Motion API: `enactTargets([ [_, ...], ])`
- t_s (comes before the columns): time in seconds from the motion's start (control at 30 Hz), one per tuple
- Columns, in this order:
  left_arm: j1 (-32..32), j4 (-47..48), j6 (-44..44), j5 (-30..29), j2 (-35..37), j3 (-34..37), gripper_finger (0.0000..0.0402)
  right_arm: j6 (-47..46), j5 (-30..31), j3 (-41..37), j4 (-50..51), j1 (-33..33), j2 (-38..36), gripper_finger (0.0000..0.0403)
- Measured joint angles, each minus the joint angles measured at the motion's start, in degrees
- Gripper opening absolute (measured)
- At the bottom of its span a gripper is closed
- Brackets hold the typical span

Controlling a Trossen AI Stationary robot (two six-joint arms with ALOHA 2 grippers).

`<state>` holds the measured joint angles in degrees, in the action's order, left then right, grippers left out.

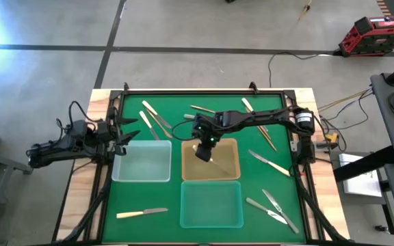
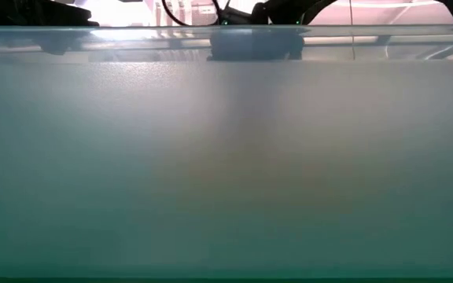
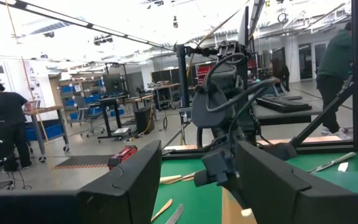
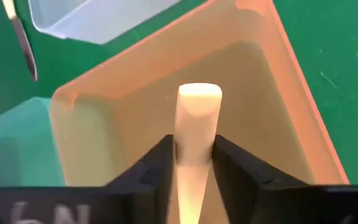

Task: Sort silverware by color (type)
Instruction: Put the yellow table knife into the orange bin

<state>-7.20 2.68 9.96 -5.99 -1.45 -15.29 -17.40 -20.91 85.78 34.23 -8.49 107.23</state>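
The right gripper [image 1: 204, 152] with a cream handle [image 4: 197, 127] between its fingers hangs over the amber tray [image 1: 232, 172] and blocks the way into it from above. The clear tray [image 1: 142, 162] and the teal tray [image 1: 211, 204] lie uncovered, so a gripper can come down there. The left gripper [image 1: 118, 140] waits at the clear tray's left edge. Loose cutlery [image 1: 269, 162] lies on the green mat [image 1: 149, 198] to the right.

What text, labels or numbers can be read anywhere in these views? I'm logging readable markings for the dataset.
None can be read for certain.
Pale marks on the right claw body, right wrist view: cut off and blurred, unreadable.
Red case on the floor, high view: any marking too small to read.
Orange tray: unmarked.
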Motion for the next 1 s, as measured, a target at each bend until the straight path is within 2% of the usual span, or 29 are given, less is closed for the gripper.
enactTargets([
  [0.13, 0.0, 0.0, 0.0, 0.0, 0.0, 0.0, 0.0192, -2.1, 0.0, 0.1, 0.3, -0.2, -0.8, 0.0182],
  [0.27, 0.0, 0.0, 0.0, 0.0, 0.0, 0.0, 0.0192, -2.1, 0.0, 2.0, 4.1, -1.1, -2.7, 0.0213],
  [0.37, 0.0, 0.0, 0.0, 0.0, 0.0, 0.0, 0.0192, -0.7, 2.8, 4.2, 8.7, -2.5, -5.0, 0.0214],
  [0.53, 0.0, 0.0, 0.0, 0.0, 0.0, 0.0, 0.0192, 2.0, 15.1, 5.8, 17.9, -6.2, -10.5, 0.0199],
  [0.67, 0.0, 0.0, 0.0, 0.0, 0.0, 0.0, 0.0192, 2.4, 21.2, 5.8, 27.1, -11.5, -13.3, 0.0189],
  [0.8, 0.0, 0.0, 0.0, 0.0, 0.0, 0.0, 0.0192, 4.5, 22.6, 5.8, 31.8, -18.7, -13.4, 0.0188],
  [1.0, 0.0, 0.0, 0.0, 0.0, 0.0, 0.0, 0.0192, 9.8, 22.4, 5.5, 31.3, -29.9, -10.2, 0.0189],
])
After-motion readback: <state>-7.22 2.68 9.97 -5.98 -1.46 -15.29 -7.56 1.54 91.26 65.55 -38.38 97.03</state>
